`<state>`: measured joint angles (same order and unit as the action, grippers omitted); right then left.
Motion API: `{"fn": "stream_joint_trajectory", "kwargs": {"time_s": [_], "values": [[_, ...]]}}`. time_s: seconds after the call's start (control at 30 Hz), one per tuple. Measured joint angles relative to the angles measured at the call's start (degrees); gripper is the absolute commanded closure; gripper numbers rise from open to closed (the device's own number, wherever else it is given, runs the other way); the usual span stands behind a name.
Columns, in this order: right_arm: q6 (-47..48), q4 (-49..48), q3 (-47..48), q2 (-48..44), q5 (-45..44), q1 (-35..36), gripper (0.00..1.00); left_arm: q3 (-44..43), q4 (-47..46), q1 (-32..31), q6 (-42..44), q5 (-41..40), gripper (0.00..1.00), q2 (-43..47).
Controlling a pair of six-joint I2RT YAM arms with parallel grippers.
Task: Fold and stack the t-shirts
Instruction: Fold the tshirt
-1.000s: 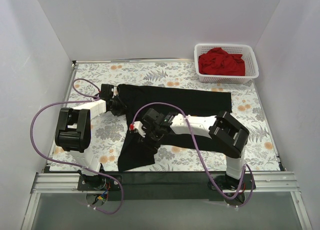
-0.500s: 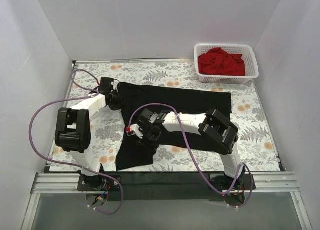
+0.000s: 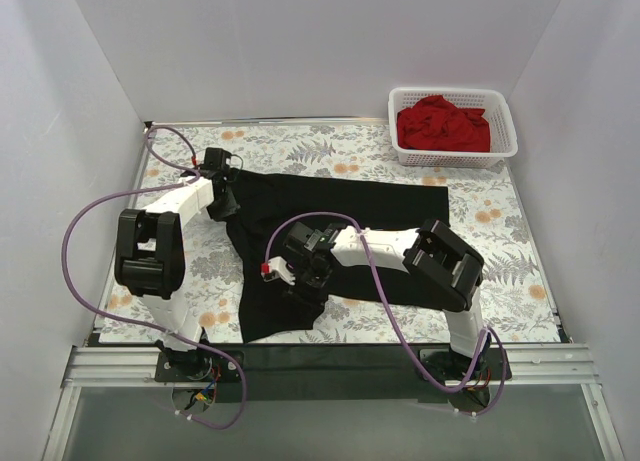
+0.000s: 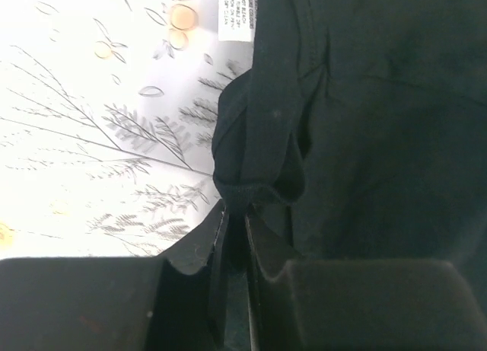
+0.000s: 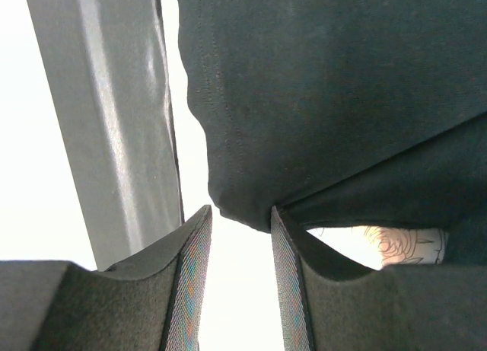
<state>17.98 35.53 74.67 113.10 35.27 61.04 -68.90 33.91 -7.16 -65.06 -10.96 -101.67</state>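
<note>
The black t-shirt (image 3: 390,211) lies spread across the flowered table, with one flap reaching toward the near edge. My left gripper (image 3: 225,196) is at its far left corner, shut on a bunched fold of black cloth (image 4: 251,153), as the left wrist view (image 4: 236,214) shows. My right gripper (image 3: 298,283) is over the shirt's near left flap. In the right wrist view (image 5: 241,214) its jaws stand a little apart, with a rounded fold of the black shirt (image 5: 342,77) filling the gap at the tips. The red t-shirt (image 3: 440,124) lies crumpled in the basket.
The white lattice basket (image 3: 450,162) stands at the far right corner. The flowered tablecloth (image 3: 300,141) covers the table between white walls. A dark metal rail (image 3: 330,359) runs along the near edge and shows in the right wrist view (image 5: 114,100). A white label (image 4: 236,12) hangs from the shirt.
My left gripper has moved farther away and to the left, pulling the shirt's corner with it. My right gripper has shifted slightly, first left and then back toward the near edge, and the near flap moved with it.
</note>
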Motion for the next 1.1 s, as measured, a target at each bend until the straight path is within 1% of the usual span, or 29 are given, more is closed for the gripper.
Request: {"fn": "stream_joint_trajectory", "kwargs": {"time_s": [0.13,0.27,0.43,0.57,0.7,0.73,0.83,0.9,0.97,1.03,1.1], "values": [[1.3,1.0,0.1,0.0,0.0,0.0,0.62,-2.5,2.4,0.3,1.3,-2.2,0.84,-3.0],[1.8,3.9,0.2,0.0,0.0,0.0,0.62,-4.0,1.6,1.5,2.2,-3.8,0.76,-3.7],[1.8,9.0,0.9,0.3,-0.5,0.2,0.62,-4.2,-0.6,3.7,1.7,-4.3,0.74,-3.7],[1.8,10.7,2.0,1.2,-0.7,0.2,0.62,-0.4,-1.9,4.4,0.4,-4.2,0.72,-2.3],[1.8,11.3,2.6,1.5,-0.8,0.2,0.62,5.7,-1.8,4.4,-1.6,-2.4,0.61,2.7],[1.8,11.5,2.7,1.5,-0.9,0.2,0.63,7.5,-2.0,4.4,-2.1,-1.9,0.54,4.8],[1.8,11.5,2.8,1.5,-0.9,0.2,0.62,11.2,-1.8,4.4,-3.2,-0.9,0.49,12.0],[1.9,11.6,2.8,1.5,-0.9,0.2,0.63,12.2,-2.1,4.4,-3.7,-0.1,0.48,15.5],[1.9,11.6,2.8,1.5,-0.8,0.2,0.62,12.8,-3.2,4.4,-4.2,0.5,0.47,16.9],[1.9,11.7,2.8,1.5,-0.8,0.2,0.63,13.6,-4.2,4.4,-4.5,1.5,0.47,16.5],[1.9,11.7,2.8,1.5,-0.8,0.2,0.62,14.9,-5.1,4.4,-4.9,2.3,0.51,15.1]]}}
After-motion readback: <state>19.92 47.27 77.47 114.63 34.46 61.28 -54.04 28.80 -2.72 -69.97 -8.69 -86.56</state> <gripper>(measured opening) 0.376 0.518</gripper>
